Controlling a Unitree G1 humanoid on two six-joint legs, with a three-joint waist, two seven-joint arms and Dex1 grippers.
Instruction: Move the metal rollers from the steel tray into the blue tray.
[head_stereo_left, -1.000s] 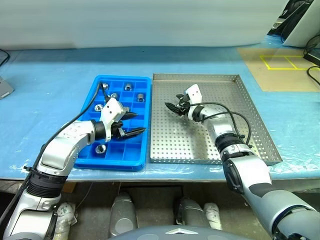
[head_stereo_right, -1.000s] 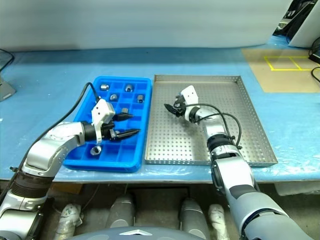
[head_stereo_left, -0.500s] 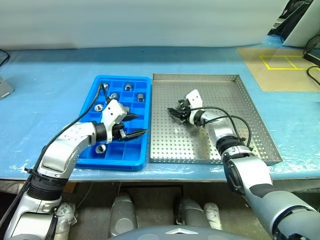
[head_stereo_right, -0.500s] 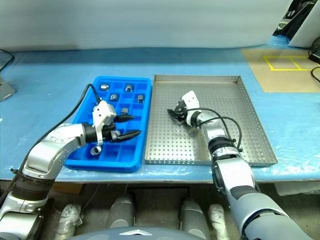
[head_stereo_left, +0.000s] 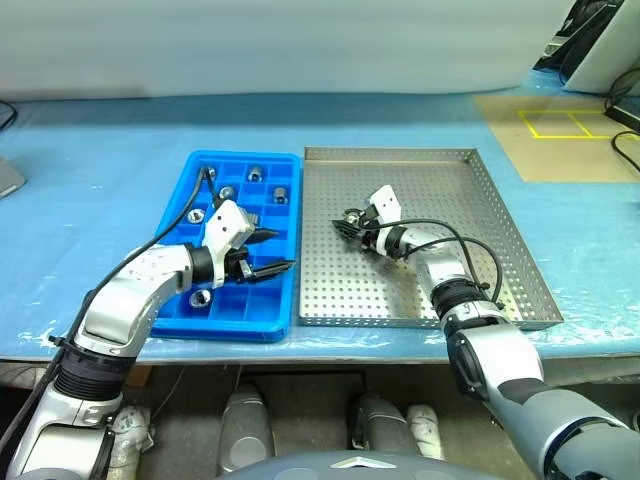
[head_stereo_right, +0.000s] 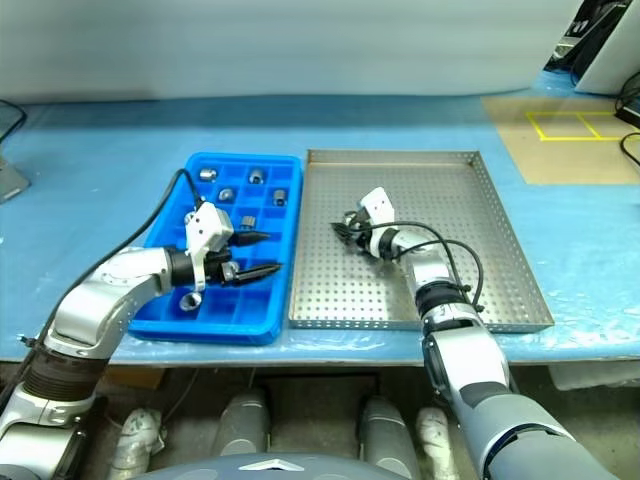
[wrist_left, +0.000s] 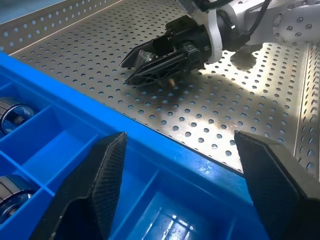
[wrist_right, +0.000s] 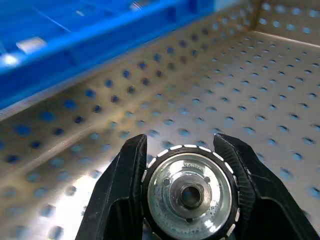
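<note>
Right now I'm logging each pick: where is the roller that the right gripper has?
The metal roller sits clamped between the right gripper's fingers, low over the steel tray's left-centre floor, a short way right of the blue tray.

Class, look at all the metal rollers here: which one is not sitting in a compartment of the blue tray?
The metal roller clamped in the right gripper over the steel tray. The other rollers lie in the blue tray.
</note>
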